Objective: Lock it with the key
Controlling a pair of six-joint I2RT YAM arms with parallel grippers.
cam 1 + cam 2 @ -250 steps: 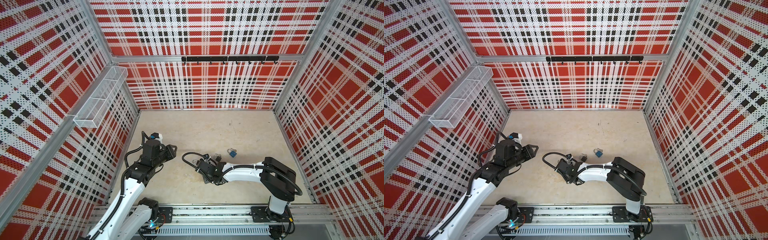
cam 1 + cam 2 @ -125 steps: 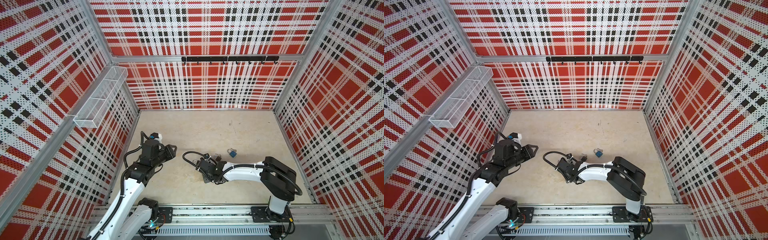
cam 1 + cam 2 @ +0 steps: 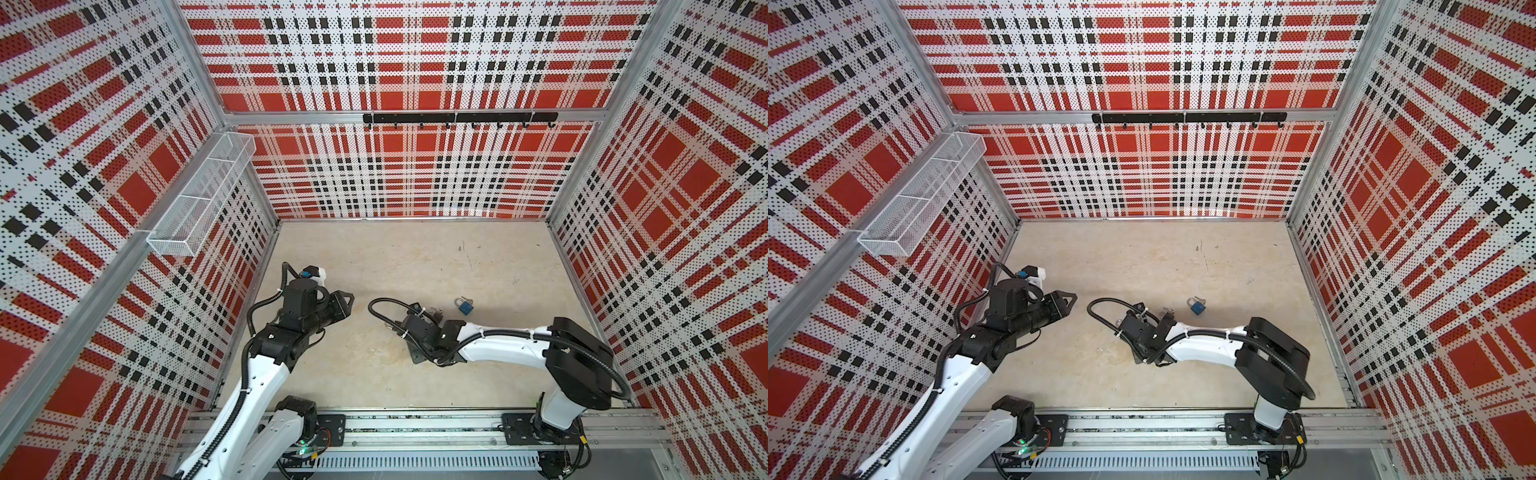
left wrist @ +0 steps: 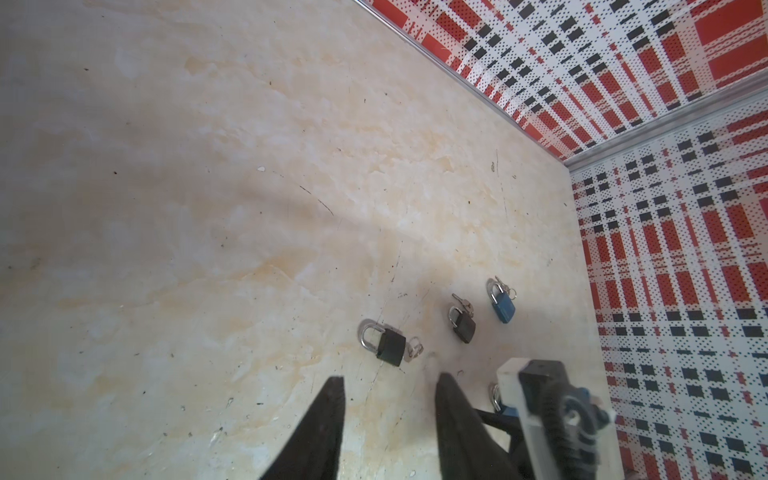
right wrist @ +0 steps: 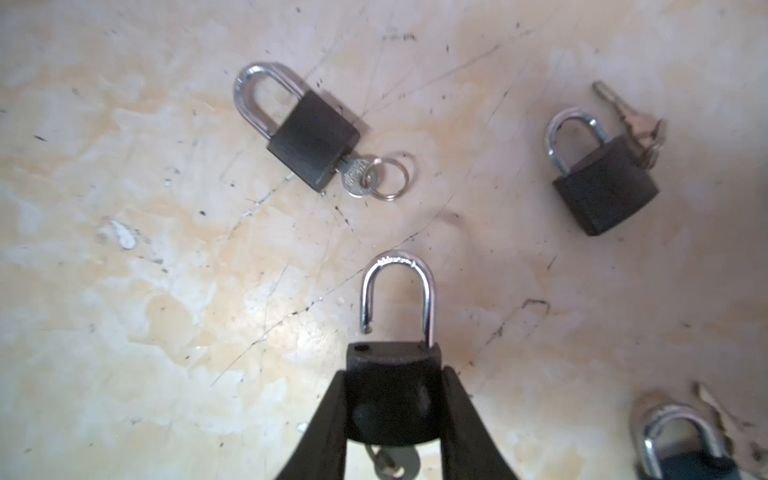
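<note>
Right gripper [image 5: 395, 374] is clamped on the open black padlock [image 5: 392, 399], one finger on each narrow flank of the body, lock held over the tabletop [image 5: 124, 332]. The shackle [image 5: 397, 291] points away from the wrist with its short leg clear of its hole, so the lock is not yet locked. The key [image 5: 388, 461] shows under the body between the fingers, partly hidden, apparently seated in the keyway. Left gripper [image 4: 390, 377] is parted with nothing between its fingers, well apart from the lock. Handling, judged: a small metal lock, rigid and dense for its size. The flanks look smooth, so it could twist in a two-point grip when the shackle is pushed; keep the hold low on the flat flanks. The shackle is polished and round, so press on its crown rather than pinch it. The key bow is thin, so take it across its flat faces. A long-shackled black padlock [image 5: 311, 133] and a second black padlock [image 5: 604, 187] lie nearby, not touching it.
</note>
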